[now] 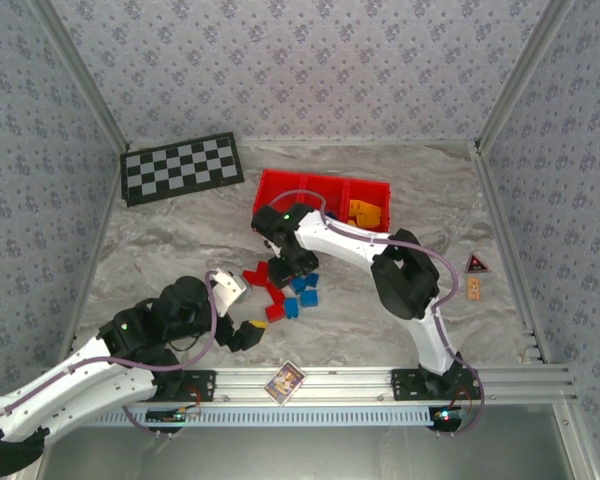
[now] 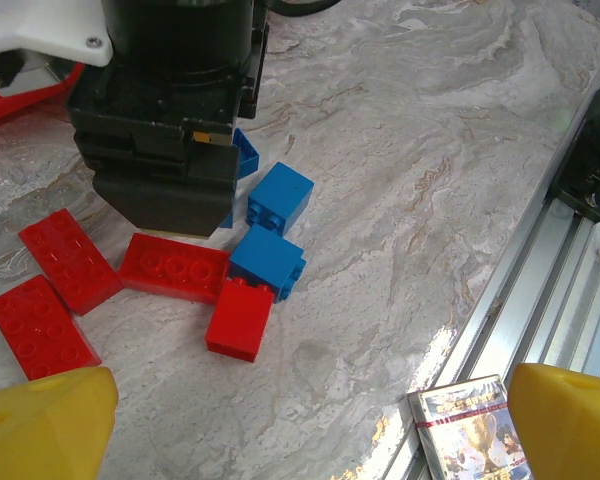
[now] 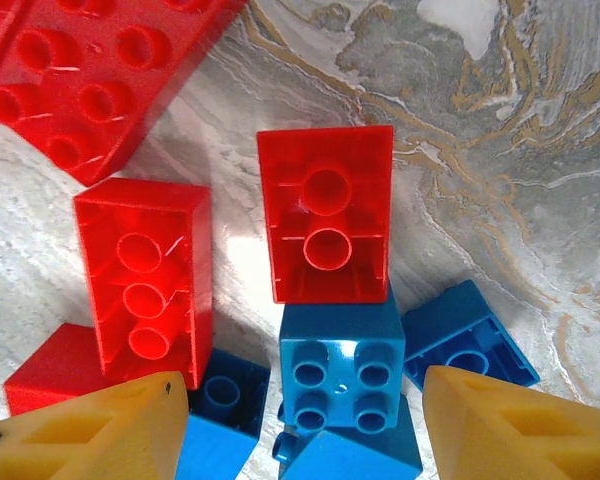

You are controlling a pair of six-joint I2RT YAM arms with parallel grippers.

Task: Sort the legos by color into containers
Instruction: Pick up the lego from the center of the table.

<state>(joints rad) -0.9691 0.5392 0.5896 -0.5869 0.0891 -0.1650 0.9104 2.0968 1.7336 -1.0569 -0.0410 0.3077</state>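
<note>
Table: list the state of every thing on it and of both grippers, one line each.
red tray: upright, right compartment holds orange-yellow legos.
red legos: loose on the table, unsorted.
blue legos: loose, unsorted.
card: lying face up.
left gripper: open, empty.
right gripper: open, low over the blue legos.

Desk (image 1: 180, 250): grey marble-patterned top, walled on three sides by floral-print panels (image 1: 300, 60). Checkerboard mat (image 1: 182, 167), black and grey, flat at the far left corner. Printed card (image 1: 285, 381), lying on the aluminium rail (image 1: 360, 380) at the near edge. Small red-and-black triangle (image 1: 477, 264) and a tan block (image 1: 474, 289) just beside it, near the right edge.
</note>
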